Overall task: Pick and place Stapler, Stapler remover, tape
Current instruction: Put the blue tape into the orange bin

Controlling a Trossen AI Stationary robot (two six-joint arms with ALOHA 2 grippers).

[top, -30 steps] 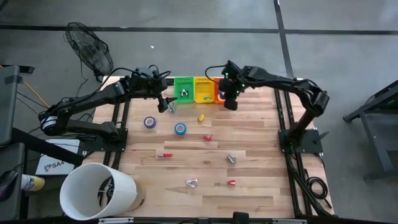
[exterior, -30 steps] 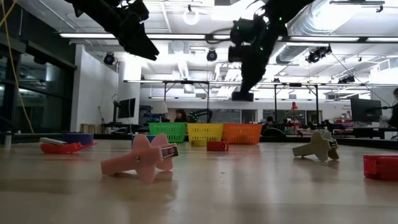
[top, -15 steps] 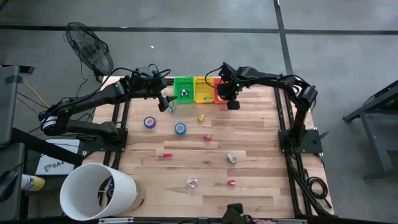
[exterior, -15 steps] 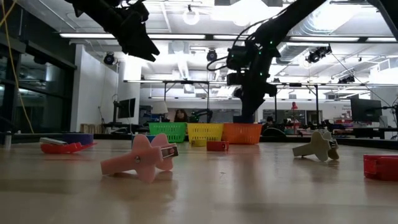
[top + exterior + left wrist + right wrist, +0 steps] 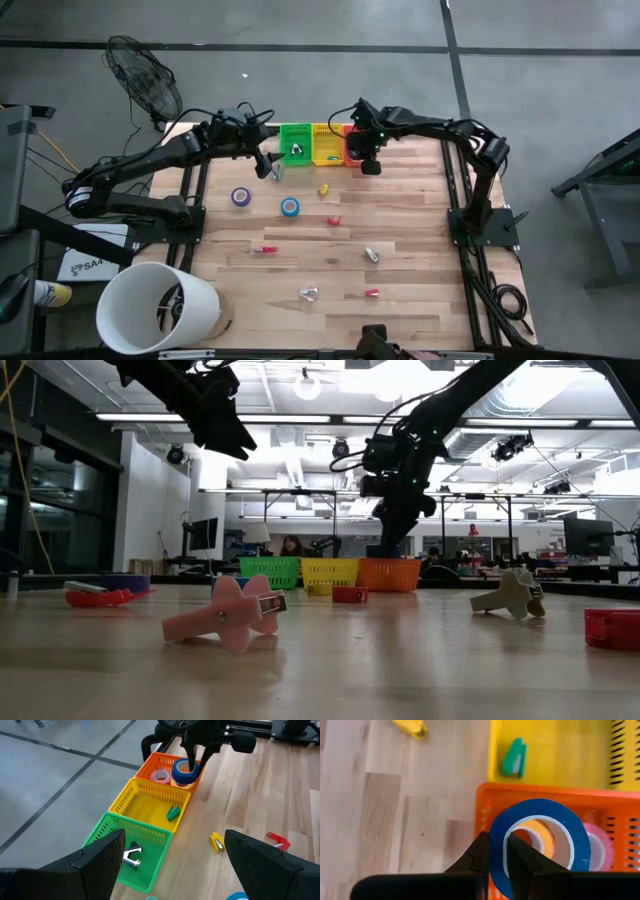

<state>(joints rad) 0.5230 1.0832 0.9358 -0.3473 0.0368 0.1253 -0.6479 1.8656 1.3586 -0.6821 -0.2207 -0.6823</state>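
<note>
Right gripper (image 5: 497, 862) pinches a blue tape roll (image 5: 540, 840) above the orange basket (image 5: 165, 764) at twelve o'clock, ready to drop it; left gripper (image 5: 170, 860) hangs spread wide.

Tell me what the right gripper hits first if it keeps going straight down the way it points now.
Most likely the orange mesh basket. The right gripper, shut on a blue tape roll, hangs over it, above a yellow tape roll beside a pink one. Depth is unclear.
</note>
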